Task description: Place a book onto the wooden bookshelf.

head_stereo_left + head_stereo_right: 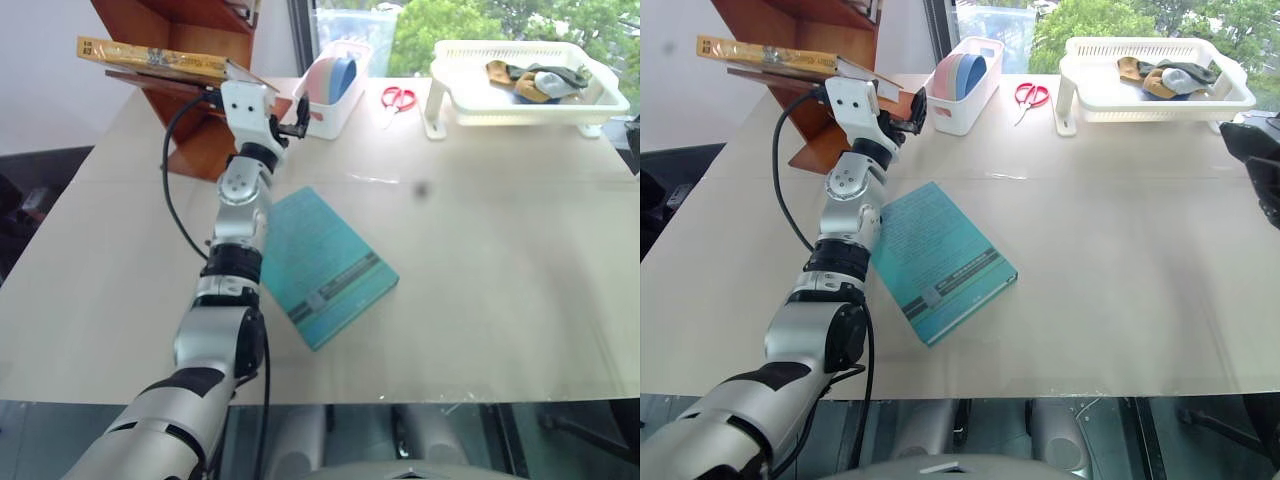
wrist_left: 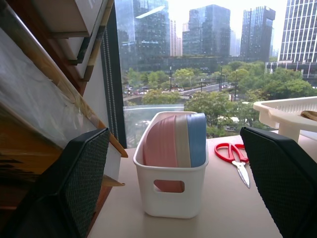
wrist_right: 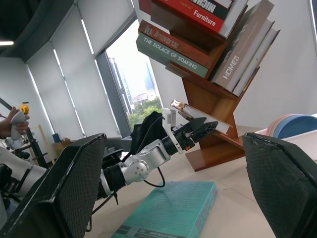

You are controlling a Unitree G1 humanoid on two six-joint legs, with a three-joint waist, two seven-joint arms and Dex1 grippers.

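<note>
The yellow-orange book (image 1: 150, 58) lies flat on a slanted board of the reddish-brown wooden bookshelf (image 1: 200, 150) at the table's far left. My left gripper (image 1: 297, 117) is raised just right of that board, beside the book's near end, open with nothing between its fingers. In the left wrist view its two black fingers (image 2: 74, 173) stand wide apart, and the shelf's boards (image 2: 20, 148) run along one side. The right wrist view shows my right gripper (image 3: 173, 144) open and empty, looking across at the left gripper (image 3: 195, 130) and the bookshelf (image 3: 218, 144).
A teal book (image 1: 320, 265) lies flat mid-table beside my left forearm. A white bin (image 1: 335, 85) with pink and blue plates stands right of the shelf. Red scissors (image 1: 398, 97) and a white rack (image 1: 530, 105) sit at the back right. A person's hand (image 3: 11, 124) holds a controller.
</note>
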